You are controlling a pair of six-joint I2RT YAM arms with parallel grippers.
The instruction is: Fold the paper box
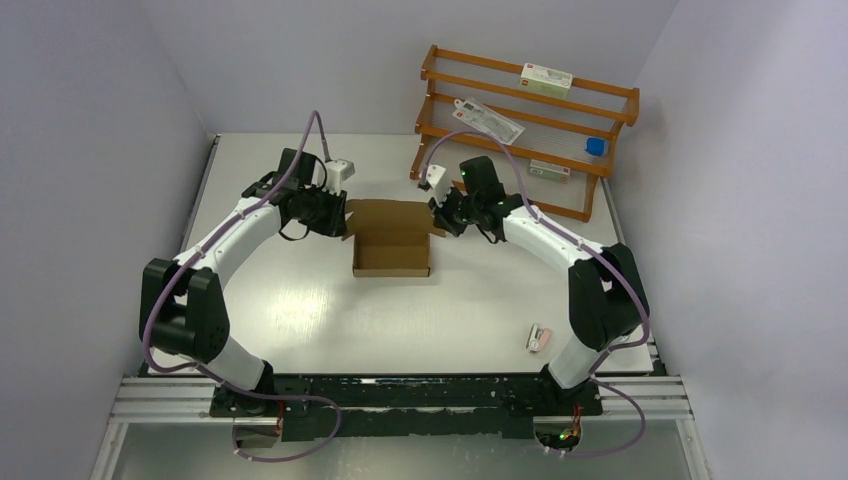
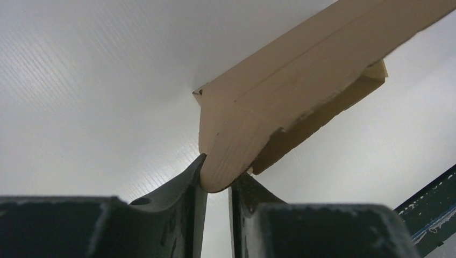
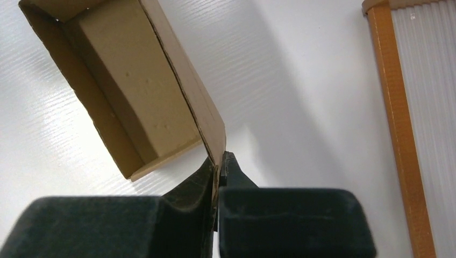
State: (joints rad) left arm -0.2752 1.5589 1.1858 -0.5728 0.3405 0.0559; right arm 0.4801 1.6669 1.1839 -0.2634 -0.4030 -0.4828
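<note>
The brown paper box (image 1: pixel 391 240) sits in the middle of the table, partly formed, its tray open upward and a flat panel behind it. My left gripper (image 1: pixel 340 218) is at the box's left rear corner. In the left wrist view it (image 2: pixel 218 185) is closing on a rounded cardboard flap (image 2: pixel 242 150). My right gripper (image 1: pixel 440 217) is at the box's right rear corner. In the right wrist view it (image 3: pixel 219 169) is shut on the thin edge of the box's rear panel (image 3: pixel 188 91), with the open tray (image 3: pixel 129 91) to its left.
An orange wooden rack (image 1: pixel 520 125) with small packets stands at the back right; its rail shows in the right wrist view (image 3: pixel 398 123). A small white-pink carton (image 1: pixel 539 337) lies near the right arm's base. White walls close in both sides.
</note>
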